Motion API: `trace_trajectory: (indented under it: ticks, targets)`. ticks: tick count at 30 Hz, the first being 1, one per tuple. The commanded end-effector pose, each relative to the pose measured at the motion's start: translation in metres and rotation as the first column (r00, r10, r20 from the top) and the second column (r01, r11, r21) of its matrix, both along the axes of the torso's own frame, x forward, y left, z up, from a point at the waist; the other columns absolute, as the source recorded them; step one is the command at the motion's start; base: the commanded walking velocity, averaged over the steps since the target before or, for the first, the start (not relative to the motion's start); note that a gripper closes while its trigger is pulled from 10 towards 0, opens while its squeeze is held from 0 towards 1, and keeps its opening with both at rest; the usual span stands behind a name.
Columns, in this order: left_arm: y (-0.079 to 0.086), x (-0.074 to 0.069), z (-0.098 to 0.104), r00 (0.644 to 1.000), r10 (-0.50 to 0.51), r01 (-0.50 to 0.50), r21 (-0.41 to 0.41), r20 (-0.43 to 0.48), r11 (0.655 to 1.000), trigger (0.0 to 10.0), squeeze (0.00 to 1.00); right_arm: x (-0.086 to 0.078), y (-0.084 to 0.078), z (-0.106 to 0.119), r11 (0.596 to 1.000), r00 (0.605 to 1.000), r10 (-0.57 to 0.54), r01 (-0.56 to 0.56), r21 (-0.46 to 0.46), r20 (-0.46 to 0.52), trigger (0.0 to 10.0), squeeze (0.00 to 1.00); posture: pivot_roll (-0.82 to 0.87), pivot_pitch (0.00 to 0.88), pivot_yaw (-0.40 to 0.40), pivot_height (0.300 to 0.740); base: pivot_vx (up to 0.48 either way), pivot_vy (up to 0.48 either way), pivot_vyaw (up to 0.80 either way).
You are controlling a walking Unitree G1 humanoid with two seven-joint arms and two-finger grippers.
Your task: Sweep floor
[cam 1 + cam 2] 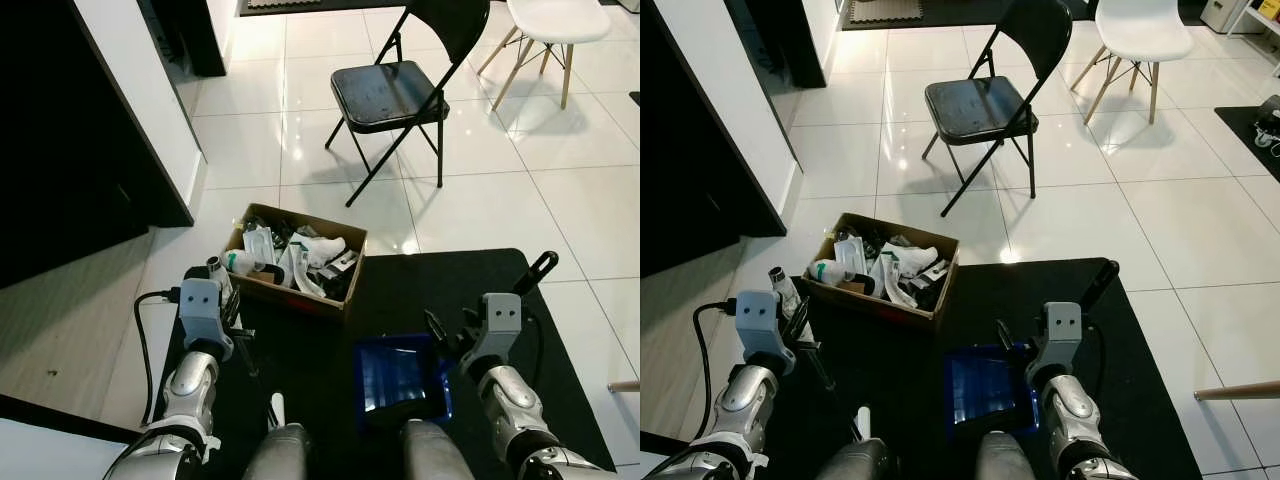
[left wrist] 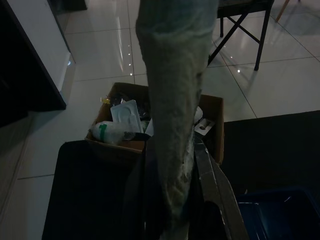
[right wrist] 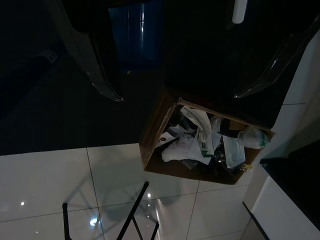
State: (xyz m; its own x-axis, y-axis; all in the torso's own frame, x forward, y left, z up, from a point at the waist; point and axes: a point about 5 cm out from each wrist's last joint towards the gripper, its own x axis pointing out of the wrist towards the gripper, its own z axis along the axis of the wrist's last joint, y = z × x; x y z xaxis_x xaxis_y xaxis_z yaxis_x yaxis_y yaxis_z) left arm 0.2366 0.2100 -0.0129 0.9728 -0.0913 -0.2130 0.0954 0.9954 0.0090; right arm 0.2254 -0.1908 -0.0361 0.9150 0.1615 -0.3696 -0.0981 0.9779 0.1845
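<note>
My left gripper (image 1: 232,322) is low at the left, shut on a grey broom handle (image 2: 172,125) that runs between its fingers (image 2: 215,187); the handle's white tip (image 1: 277,410) shows near my knees. A blue dustpan (image 1: 398,376) lies on the black mat (image 1: 430,285) just to the left of my right gripper (image 1: 451,330), which is open with nothing between its fingers (image 3: 102,75). A black handle (image 1: 538,270) sticks up behind the right wrist. An open cardboard box (image 1: 345,240) full of paper and plastic rubbish sits at the mat's far left corner.
A black folding chair (image 1: 385,92) stands on the white tiles beyond the box, with a white chair (image 1: 556,20) at the far right. A dark cabinet (image 1: 60,150) lines the left side. A black cable (image 1: 140,345) trails by my left arm. A wooden stick (image 1: 626,385) pokes in at the right.
</note>
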Motion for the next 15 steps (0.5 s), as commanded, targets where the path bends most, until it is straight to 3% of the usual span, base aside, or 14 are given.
trace_trajectory:
  ticks: [1, 15]
  targets:
    - [-0.0037, -0.0071, -0.0082, 0.999, 0.001, -0.002, -0.019, -0.045, 1.0, 10.0, 0.0, -0.002, -0.0004, -0.0028, 1.0, 1.0, -0.011, 0.011, 0.005, -0.023, 10.0, 0.0, -0.01, 0.002, 0.005, 0.74, 0.0, 0.0, 0.0]
    - [-0.0035, -0.0067, -0.0078, 0.999, 0.0, -0.001, -0.022, -0.043, 1.0, 10.0, 0.0, -0.0015, -0.0005, -0.0025, 1.0, 1.0, -0.016, 0.016, 0.005, -0.022, 10.0, 0.0, -0.01, 0.011, 0.009, 0.74, 0.0, 0.0, 0.0]
